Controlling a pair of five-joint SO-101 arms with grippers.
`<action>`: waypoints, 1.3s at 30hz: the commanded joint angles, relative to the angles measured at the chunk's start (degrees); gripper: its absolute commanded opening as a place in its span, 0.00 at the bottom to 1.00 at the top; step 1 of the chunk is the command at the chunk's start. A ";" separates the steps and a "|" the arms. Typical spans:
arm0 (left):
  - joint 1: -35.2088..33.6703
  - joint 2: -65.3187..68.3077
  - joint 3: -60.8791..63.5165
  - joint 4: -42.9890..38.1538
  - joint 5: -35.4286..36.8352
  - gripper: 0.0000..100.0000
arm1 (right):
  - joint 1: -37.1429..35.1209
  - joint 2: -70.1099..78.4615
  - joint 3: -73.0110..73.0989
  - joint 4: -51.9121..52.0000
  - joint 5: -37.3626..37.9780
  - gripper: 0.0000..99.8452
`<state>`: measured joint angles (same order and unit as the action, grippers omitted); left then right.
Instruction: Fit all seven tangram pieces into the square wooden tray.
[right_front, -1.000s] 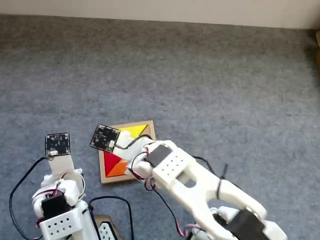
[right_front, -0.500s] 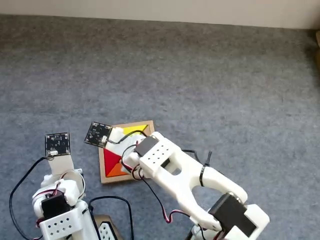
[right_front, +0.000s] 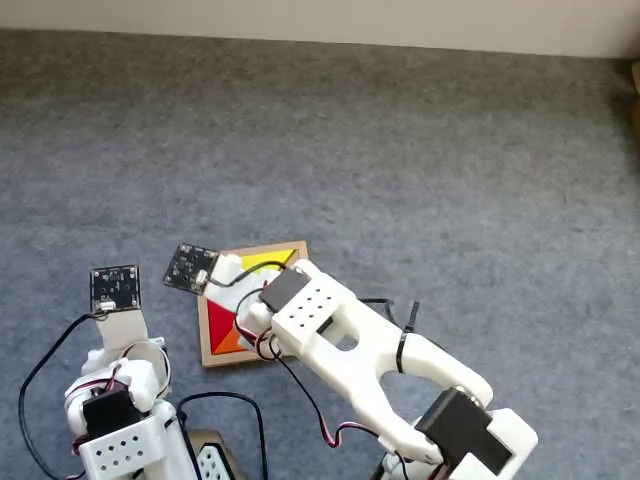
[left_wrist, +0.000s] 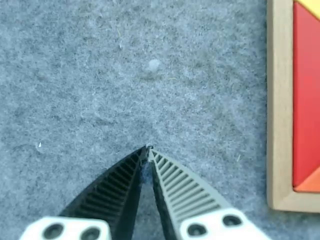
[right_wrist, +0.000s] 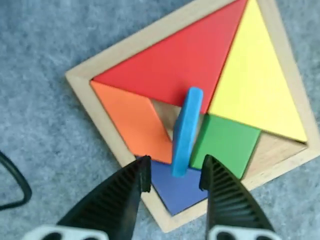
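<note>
Hovering over the square wooden tray (right_wrist: 125, 52), the right gripper (right_wrist: 176, 162) has its jaws spread and holds nothing. Between them a light blue piece (right_wrist: 186, 130) stands on edge in the gap among the red triangle (right_wrist: 175, 65), orange piece (right_wrist: 132, 120) and green square (right_wrist: 225, 142). The left gripper (left_wrist: 146, 150), pinched closed and empty, hangs over grey carpet (left_wrist: 100, 75) beside the tray.

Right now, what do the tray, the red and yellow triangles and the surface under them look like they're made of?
The tray: pale bare wood, faint grain along its rim. The red triangle and yellow triangle: probably painted wood, flat matte colour, possibly plastic. The table surface: grey felt or short carpet, fuzzy fibres and lint.
</note>
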<state>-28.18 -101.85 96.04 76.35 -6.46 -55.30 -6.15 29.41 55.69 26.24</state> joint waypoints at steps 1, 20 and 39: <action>-0.57 -2.33 1.19 0.18 -0.35 0.01 | -0.40 -6.11 -4.09 0.13 -1.67 0.06; -0.57 -2.33 1.19 0.18 -0.35 0.01 | 4.62 -2.15 3.21 -15.08 -9.32 0.01; -0.57 -2.33 1.19 0.18 -0.35 0.01 | -0.57 -4.79 6.37 -8.48 -9.32 0.00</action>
<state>-28.18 -101.85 96.04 76.35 -6.46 -56.97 -7.21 36.62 46.73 17.45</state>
